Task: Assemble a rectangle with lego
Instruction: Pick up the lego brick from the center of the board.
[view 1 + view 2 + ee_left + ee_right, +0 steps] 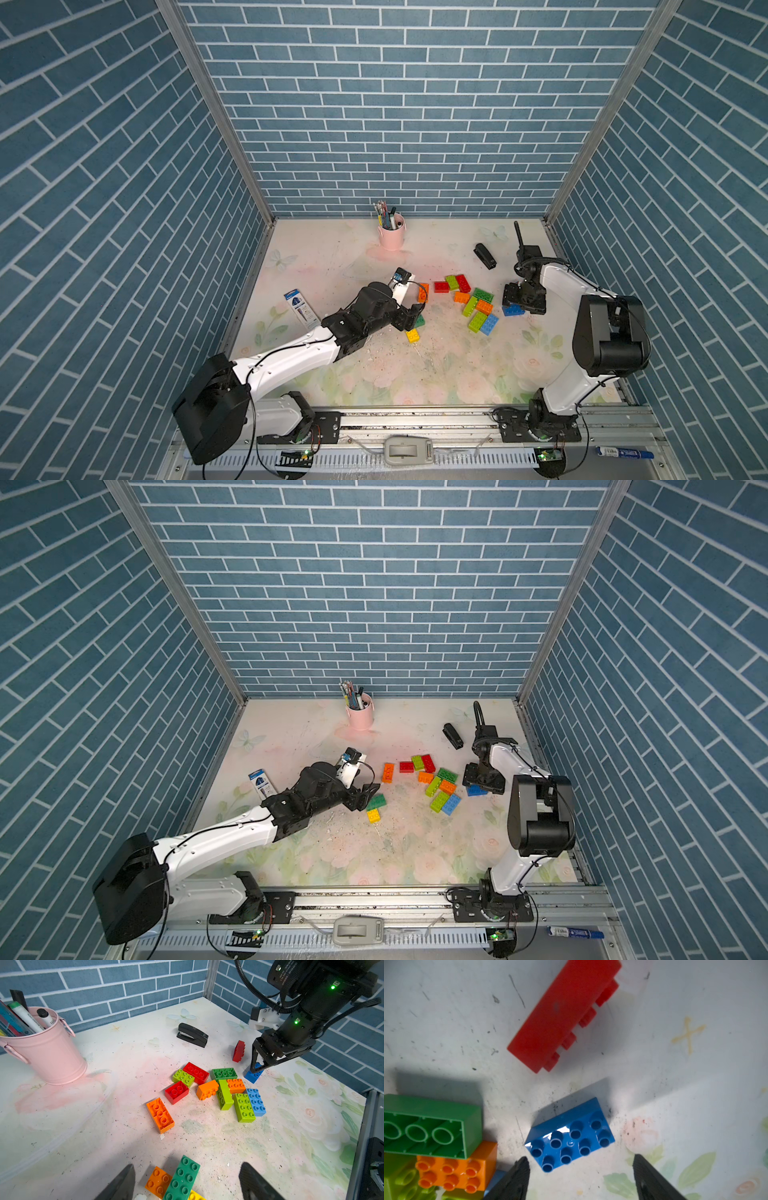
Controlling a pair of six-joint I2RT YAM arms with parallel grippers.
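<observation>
Right gripper (pixel 580 1157) is hovering, jaws spread wide, over 1 blue brick (pixel 571 1138); left gripper (pixel 187 1165) is gaping above 1 green brick (pixel 182 1178). I'm counting 15 lego bricks (pixel 224 1095) lying on the scuffed floral table (pixel 332 257): 4 orange, 3 red, 3 lime, 2 green, 2 blue, 1 yellow. Blue tiled walls (pixel 374 124) are enclosing it, left arm (pixel 291 353) and right arm (pixel 557 282) reaching down.

The floral table (pixel 415 374) carries lego bricks (pixel 484 306), a pink bucket (pixel 392 235), a black stapler (pixel 485 256) and a blue packet (pixel 302 309).
</observation>
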